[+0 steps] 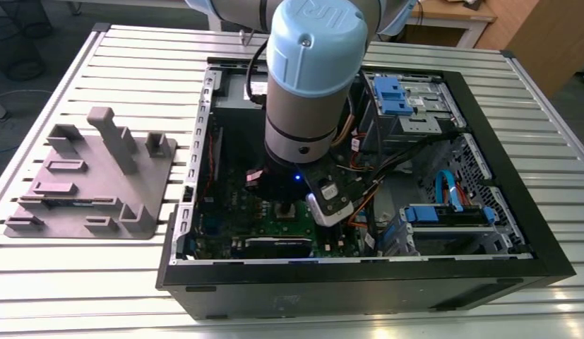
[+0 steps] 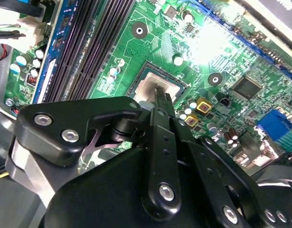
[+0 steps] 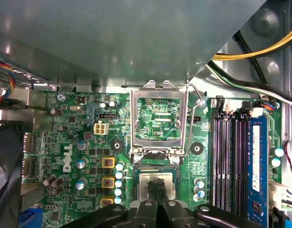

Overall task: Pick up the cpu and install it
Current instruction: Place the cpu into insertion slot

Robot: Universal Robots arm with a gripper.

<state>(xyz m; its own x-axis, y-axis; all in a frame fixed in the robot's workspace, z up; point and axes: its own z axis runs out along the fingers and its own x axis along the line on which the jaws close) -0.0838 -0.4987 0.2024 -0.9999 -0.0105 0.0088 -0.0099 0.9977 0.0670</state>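
Spotted small flat square silvery-grey cpu (image 3: 170,183) lying in socket of green motherboard (image 3: 79,137), beside raised shiny hinged frame (image 3: 157,89). Reading black gripper (image 3: 157,186) as closed, tips over chip's middle. Probably light, stiff, fragile underneath; hold by edges.

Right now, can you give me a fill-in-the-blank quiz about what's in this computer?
The gripper is ___ the computer case, right at the chip.
The chip lies on a ___ circuit board.
The metal frame next to it is flipped ___.
The grey tray sits on the exterior view's ___.
Missing words: inside; green; open; left.
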